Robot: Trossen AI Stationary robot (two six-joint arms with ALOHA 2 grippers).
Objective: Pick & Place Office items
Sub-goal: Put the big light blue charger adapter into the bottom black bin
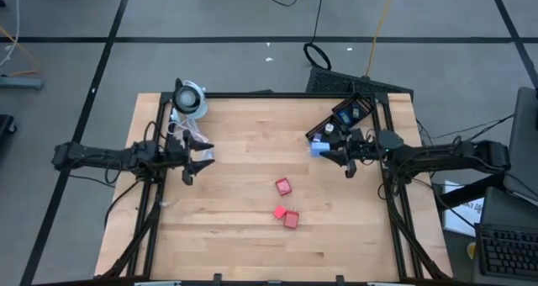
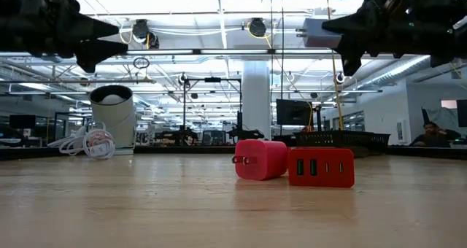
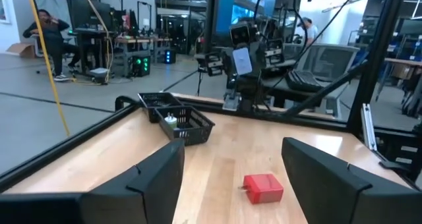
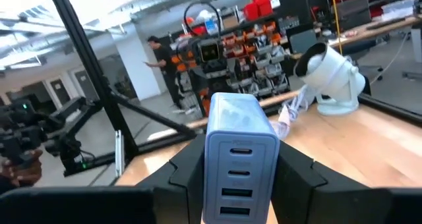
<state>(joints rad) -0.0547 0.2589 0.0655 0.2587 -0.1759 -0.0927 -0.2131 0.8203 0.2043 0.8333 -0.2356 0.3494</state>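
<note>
The right gripper [image 1: 324,146] is raised above the far right part of the pale wooden table [image 1: 252,235], its two dark fingers [image 4: 300,171] pinching a pale lilac rectangular charger block [image 4: 239,151] between them. In the right wrist view the block stands on end in the grip, showing a column of four slots on its near face. From above it shows as a small bluish piece just beside a black wire basket [image 1: 351,111] that sits at the table's far right corner and already holds a few small items. In the low view this block hangs high over the table with two metal prongs pointing sideways.

The left gripper [image 1: 198,161] hovers over the left side of the table, clear of the surface, with its fingers spread apart and nothing between them.

Three red plastic charger blocks lie near the middle of the table, a little toward the right. The farther red block [image 1: 283,186] sits apart from the two nearer red blocks [image 1: 288,218] when seen from above. In the low view the two nearer ones overlap, one showing its prongs and the other its row of ports.

At the far left corner stands a round white-and-black device [image 1: 190,99], with a white coiled cable [image 1: 186,133] lying just beside it.

In the room beyond the table, a person [image 4: 158,59] stands among workbenches.
</note>
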